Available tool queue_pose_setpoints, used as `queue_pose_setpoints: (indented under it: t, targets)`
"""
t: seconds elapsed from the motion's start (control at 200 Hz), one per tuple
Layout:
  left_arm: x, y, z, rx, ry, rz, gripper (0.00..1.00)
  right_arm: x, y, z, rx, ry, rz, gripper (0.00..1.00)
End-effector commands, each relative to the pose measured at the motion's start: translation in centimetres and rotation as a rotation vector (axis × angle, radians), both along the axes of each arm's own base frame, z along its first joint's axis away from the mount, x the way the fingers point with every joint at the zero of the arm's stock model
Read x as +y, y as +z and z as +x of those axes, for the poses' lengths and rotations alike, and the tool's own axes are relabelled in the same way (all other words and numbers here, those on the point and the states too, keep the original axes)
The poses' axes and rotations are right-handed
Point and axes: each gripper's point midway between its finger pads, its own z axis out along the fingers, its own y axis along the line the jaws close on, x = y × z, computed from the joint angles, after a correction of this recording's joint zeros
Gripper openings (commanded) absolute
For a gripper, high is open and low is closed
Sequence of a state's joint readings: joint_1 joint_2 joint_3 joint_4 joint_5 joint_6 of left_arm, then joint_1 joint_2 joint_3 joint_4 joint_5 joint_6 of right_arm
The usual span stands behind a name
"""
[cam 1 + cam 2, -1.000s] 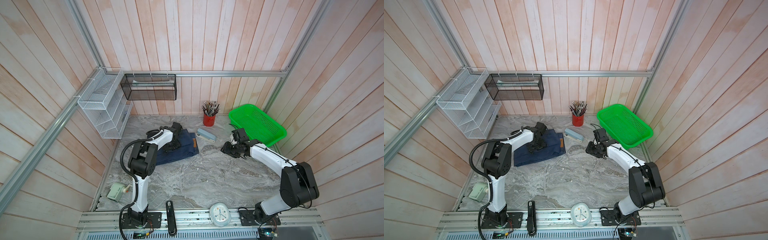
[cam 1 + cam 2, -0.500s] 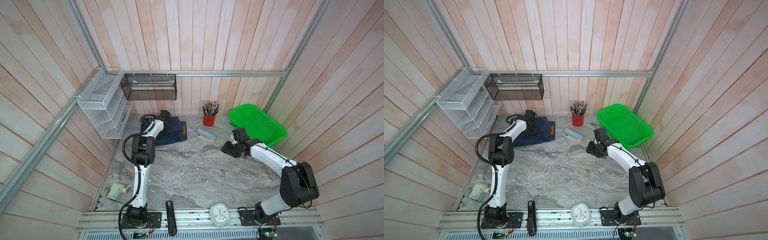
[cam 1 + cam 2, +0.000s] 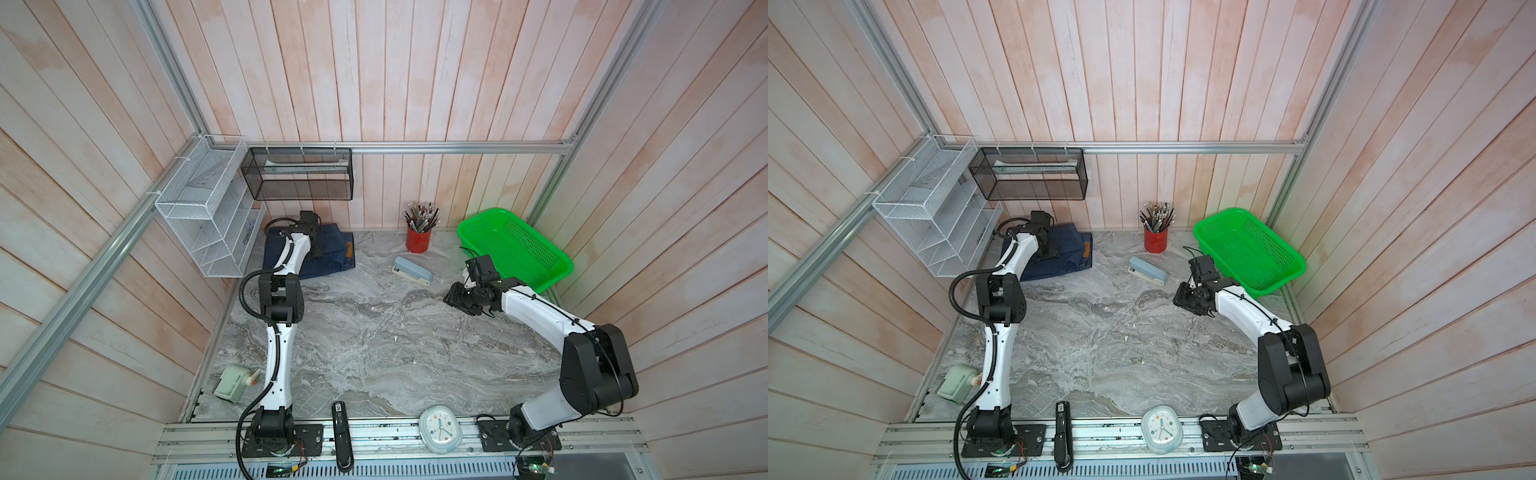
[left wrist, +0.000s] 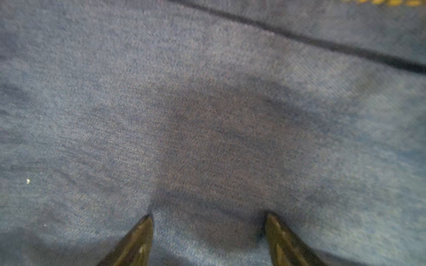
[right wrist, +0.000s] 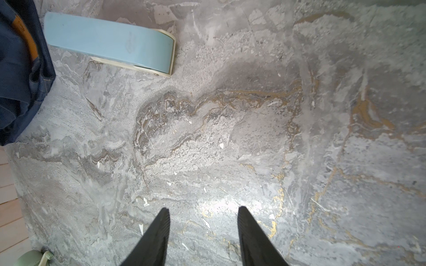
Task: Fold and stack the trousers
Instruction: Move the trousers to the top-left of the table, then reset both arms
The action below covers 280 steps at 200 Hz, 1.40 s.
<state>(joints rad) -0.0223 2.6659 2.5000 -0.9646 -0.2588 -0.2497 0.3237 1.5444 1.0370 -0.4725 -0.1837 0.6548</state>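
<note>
Trousers (image 3: 334,257), folded navy denim bundle

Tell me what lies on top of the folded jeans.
Only the left end effector, its jaws apart, pressed on the jeans. The left arm hides part of them in both top views, so that part cannot be checked.

The middle of the desk (image 3: 374,353) lies open; folded trousers (image 3: 336,253) fill its far left corner, a blue stapler (image 3: 411,271) and red pencil cup (image 3: 418,241) sit by the far edge, a green basket (image 3: 515,249) blocks the far right corner.
</note>
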Motion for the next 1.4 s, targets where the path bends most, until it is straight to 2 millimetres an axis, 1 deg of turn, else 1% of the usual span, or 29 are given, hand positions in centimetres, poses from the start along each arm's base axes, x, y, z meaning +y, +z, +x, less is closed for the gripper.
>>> queue_pose_setpoints:
  t: [0.0, 0.135, 0.24, 0.295, 0.37, 0.48, 0.51, 0.55, 0.59, 0.6, 0.625, 0.63, 0.675, 0.685, 0.705, 0.71, 0.74, 0.775, 0.78, 0.795, 0.855, 0.9, 0.905, 0.965, 1.045, 1.17, 1.22, 1.315, 1.395]
  targets:
    - [1.2, -5.0, -3.0, 0.183, -0.017, 0.022, 0.80, -0.5, 0.9, 0.0, -0.012, -0.007, -0.014, 0.50]
    - [1.9, -4.0, -3.0, 0.171, -0.011, 0.026, 0.81, -0.4, 1.2, 0.1, -0.019, -0.008, -0.015, 0.50]
    - [1.6, -1.3, -2.4, 0.119, -0.031, 0.023, 0.83, -0.4, 1.6, 0.2, -0.028, -0.007, -0.012, 0.50]
    - [0.9, 1.0, -1.9, 0.072, -0.052, 0.024, 0.84, -0.4, 1.9, 0.4, -0.041, -0.008, -0.009, 0.50]
    - [-0.8, 5.2, -1.4, -0.011, -0.098, 0.032, 0.86, -0.3, 2.8, 0.8, -0.073, -0.002, -0.005, 0.50]
    - [-3.9, 12.6, -1.6, -0.155, -0.166, 0.051, 0.89, -0.5, 5.0, 1.8, -0.172, 0.009, -0.020, 0.52]
    - [-4.8, 14.3, -1.9, -0.187, -0.181, 0.052, 0.89, -0.7, 5.8, 2.3, -0.211, 0.012, -0.035, 0.53]
    - [-6.0, 17.5, -2.7, -0.253, -0.199, 0.051, 0.90, -1.0, 7.0, 2.7, -0.269, 0.029, -0.061, 0.53]
    - [-6.9, 19.9, -3.8, -0.314, -0.210, 0.054, 0.90, -1.5, 8.1, 3.3, -0.337, 0.027, -0.095, 0.54]
    - [-7.3, 19.7, -4.0, -0.317, -0.216, 0.054, 0.90, -1.7, 8.4, 3.5, -0.356, 0.021, -0.103, 0.54]
    - [-7.8, 21.1, -4.8, -0.363, -0.223, 0.048, 0.90, -2.1, 9.2, 3.7, -0.400, 0.013, -0.125, 0.54]
    - [-7.9, 20.9, -4.9, -0.365, -0.225, 0.047, 0.90, -2.2, 9.3, 3.8, -0.409, 0.012, -0.128, 0.54]
    - [-8.6, 23.6, -6.6, -0.469, -0.236, 0.030, 0.90, -3.1, 10.7, 4.4, -0.500, 0.000, -0.180, 0.54]
    - [-8.6, 23.6, -6.9, -0.483, -0.234, 0.026, 0.90, -3.3, 11.2, 4.5, -0.525, -0.007, -0.188, 0.54]
    - [-8.7, 24.8, -7.8, -0.536, -0.235, 0.012, 0.90, -3.8, 11.6, 4.7, -0.565, -0.026, -0.210, 0.54]
    - [-8.8, 24.6, -7.9, -0.539, -0.235, 0.009, 0.90, -3.9, 11.7, 4.7, -0.574, -0.029, -0.213, 0.54]
    - [-8.8, 26.5, -9.3, -0.625, -0.235, -0.014, 0.90, -4.5, 12.5, 4.9, -0.646, -0.037, -0.243, 0.54]
    - [-8.6, 26.7, -10.8, -0.687, -0.227, -0.031, 0.90, -5.2, 13.4, 4.8, -0.735, -0.048, -0.278, 0.54]
    - [-8.6, 27.5, -11.1, -0.711, -0.226, -0.034, 0.90, -5.3, 13.7, 4.8, -0.753, -0.054, -0.280, 0.54]
    - [-8.4, 27.3, -11.8, -0.734, -0.221, -0.037, 0.90, -5.6, 13.9, 4.6, -0.784, -0.065, -0.290, 0.54]
    - [-7.5, 28.1, -14.6, -0.865, -0.197, -0.034, 0.90, -7.0, 15.5, 3.9, -0.954, -0.126, -0.322, 0.55]
    - [-6.6, 27.7, -16.5, -0.946, -0.174, -0.015, 0.90, -8.0, 16.7, 2.8, -1.082, -0.162, -0.353, 0.56]
    - [-6.5, 28.2, -16.7, -0.966, -0.171, -0.015, 0.90, -8.1, 16.9, 2.7, -1.096, -0.166, -0.355, 0.56]
    - [-5.7, 27.2, -19.0, -1.050, -0.159, 0.009, 0.90, -9.6, 17.3, 1.4, -1.187, -0.217, -0.427, 0.59]
    - [-4.3, 25.1, -20.9, -1.070, -0.105, 0.041, 0.92, -11.8, 16.2, 0.8, -1.159, -0.274, -0.551, 0.60]
    - [-1.9, 20.2, -21.9, -0.929, 0.007, 0.069, 0.92, -14.8, 14.4, -0.3, -1.113, -0.351, -0.689, 0.62]
    - [-1.0, 18.9, -22.4, -0.900, 0.057, 0.077, 0.92, -16.3, 13.8, -1.0, -1.114, -0.399, -0.715, 0.63]
    - [0.7, 17.3, -23.8, -0.904, 0.152, 0.084, 0.92, -18.7, 12.7, -1.8, -1.106, -0.471, -0.730, 0.63]
    - [1.6, 16.7, -24.9, -0.950, 0.201, 0.106, 0.91, -20.2, 11.8, -2.1, -1.095, -0.503, -0.719, 0.64]
